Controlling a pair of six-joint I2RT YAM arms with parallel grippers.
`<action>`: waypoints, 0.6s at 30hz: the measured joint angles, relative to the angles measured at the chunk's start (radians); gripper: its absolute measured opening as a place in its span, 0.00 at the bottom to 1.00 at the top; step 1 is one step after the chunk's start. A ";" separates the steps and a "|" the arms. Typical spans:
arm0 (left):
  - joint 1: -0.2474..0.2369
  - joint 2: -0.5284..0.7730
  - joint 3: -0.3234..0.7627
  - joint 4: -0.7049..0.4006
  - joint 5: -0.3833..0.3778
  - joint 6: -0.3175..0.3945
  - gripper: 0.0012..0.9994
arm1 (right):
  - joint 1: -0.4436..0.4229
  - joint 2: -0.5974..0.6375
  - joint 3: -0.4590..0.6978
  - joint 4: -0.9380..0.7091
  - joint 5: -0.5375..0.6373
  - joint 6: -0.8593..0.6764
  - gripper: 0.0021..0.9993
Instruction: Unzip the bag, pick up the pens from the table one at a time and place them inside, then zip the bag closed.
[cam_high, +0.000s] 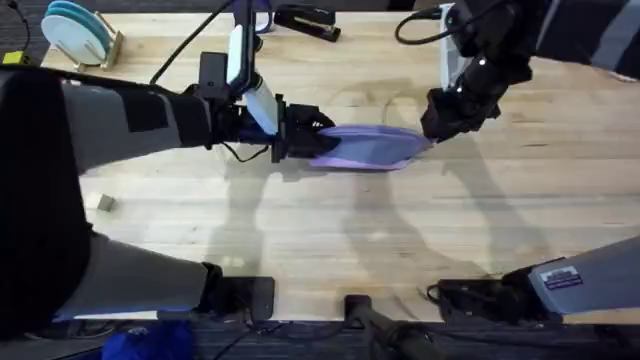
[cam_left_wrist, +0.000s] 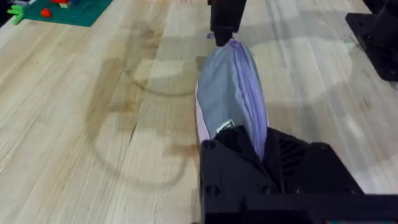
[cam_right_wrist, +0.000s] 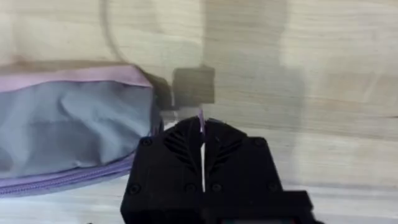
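So here we've got the bag (cam_high: 365, 148) lying lengthwise near the middle of the table (cam_high: 330, 225), stretched between the two arms. The left gripper (cam_high: 318, 140) is at the bag's left end, and from the left wrist camera we can see its black fingers (cam_left_wrist: 249, 155) clamped on that end of the fabric, with the zipper seam (cam_left_wrist: 249, 93) running away from it along the top toward the other arm. The right gripper (cam_high: 432, 135) sits at the opposite end; in the right wrist view its two fingers are pressed together with just a thin sliver of purple (cam_right_wrist: 201, 118) pinched between them, which we take to be the zipper pull or a tab of the bag, though we can't tell which. The bag looks grey-lavender on its side with a brighter purple edge. Further back on the table there's a black stapler (cam_high: 307, 21) near the far edge, a rack of light blue plates (cam_high: 80, 32) at the far left corner, and a small pale block (cam_high: 104, 203) off to the left.
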 joint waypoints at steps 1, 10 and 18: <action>0.000 0.000 0.000 0.000 0.000 0.000 0.04 | -0.008 0.000 0.000 0.001 -0.004 0.006 0.03; 0.002 0.000 0.000 0.000 0.000 0.000 0.04 | -0.090 0.000 -0.014 0.040 0.000 0.075 0.03; 0.003 0.000 0.000 0.000 0.000 0.000 0.04 | -0.102 0.000 -0.017 0.094 -0.056 0.101 0.03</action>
